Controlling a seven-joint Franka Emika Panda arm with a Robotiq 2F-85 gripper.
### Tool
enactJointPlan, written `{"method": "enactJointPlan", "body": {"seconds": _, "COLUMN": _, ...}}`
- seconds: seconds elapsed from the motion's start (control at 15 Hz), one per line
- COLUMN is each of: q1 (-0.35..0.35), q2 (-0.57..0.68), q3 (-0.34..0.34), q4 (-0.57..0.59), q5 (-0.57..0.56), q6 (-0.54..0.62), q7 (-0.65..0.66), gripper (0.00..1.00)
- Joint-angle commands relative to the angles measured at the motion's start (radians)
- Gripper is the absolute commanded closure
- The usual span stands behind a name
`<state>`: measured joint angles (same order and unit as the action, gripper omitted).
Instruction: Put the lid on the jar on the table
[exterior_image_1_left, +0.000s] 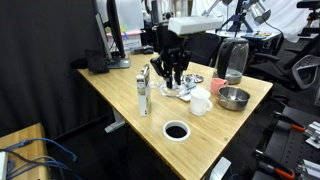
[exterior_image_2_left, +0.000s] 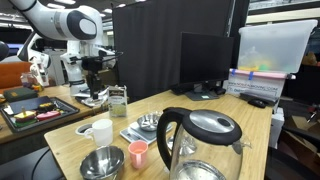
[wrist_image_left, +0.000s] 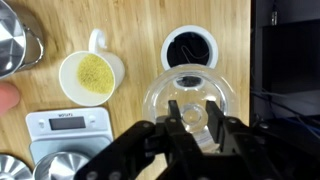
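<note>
On light-wood table (exterior_image_1_left: 225, 135), black curtains (exterior_image_1_left: 40, 50) behind, gripper (wrist_image_left: 195, 112) at lid (wrist_image_left: 158, 95), grasp unclear.

On the light-wood table (exterior_image_1_left: 140, 125): a slim printed carton (exterior_image_1_left: 144, 90), upright near one long edge; just beside a white ring (wrist_image_left: 190, 48) with a dark centre, set in the top, a white cup (wrist_image_left: 92, 77) with yellowish contents; next to the cup, a small scale (wrist_image_left: 68, 123); toward the corner, a steel bowl (exterior_image_1_left: 233, 97) and a kettle (exterior_image_1_left: 232, 60), close together; near the bowl in an exterior view, a pink cup (exterior_image_2_left: 138, 153); at the far end, a dark monitor (exterior_image_2_left: 205, 60)
</note>
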<state>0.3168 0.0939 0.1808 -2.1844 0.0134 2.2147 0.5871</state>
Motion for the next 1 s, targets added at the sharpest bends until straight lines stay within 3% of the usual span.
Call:
{"method": "enactJointPlan", "body": {"seconds": 0.0, "q1": -0.048, "q2": -0.026, "q3": -0.016, "q4": 0.033, "q5": -0.027, "q6": -0.005, "q7": 0.07, "gripper": 0.92}}
{"method": "enactJointPlan", "body": {"seconds": 0.27, "q1": -0.102, "q2": -0.005, "q3": -0.055, "q4": 0.112, "q5": -0.097, "q6": -0.04, "q7": 0.208, "gripper": 0.92}}
{"method": "enactJointPlan", "body": {"seconds": 0.4, "q1": -0.113, "q2": -0.024, "q3": -0.053, "q4": 0.084, "q5": -0.078, "q6": -0.005, "q7": 0.165, "gripper": 0.92}}
{"method": "enactJointPlan", "body": {"seconds": 0.47, "q1": -0.117, "q2": -0.022, "q3": -0.056, "q4": 0.088, "q5": -0.079, "q6": -0.006, "q7": 0.167, "gripper": 0.69}}
{"method": "enactJointPlan", "body": {"seconds": 0.87, "q1": -0.114, "q2": -0.021, "q3": -0.049, "q4": 0.085, "q5": -0.078, "q6": -0.005, "q7": 0.167, "gripper": 0.69}}
{"method": "enactJointPlan", "body": {"seconds": 0.93, "q1": -0.115, "q2": -0.014, "q3": -0.05, "q4": 0.096, "q5": -0.076, "q6": -0.008, "q7": 0.175, "gripper": 0.92}}
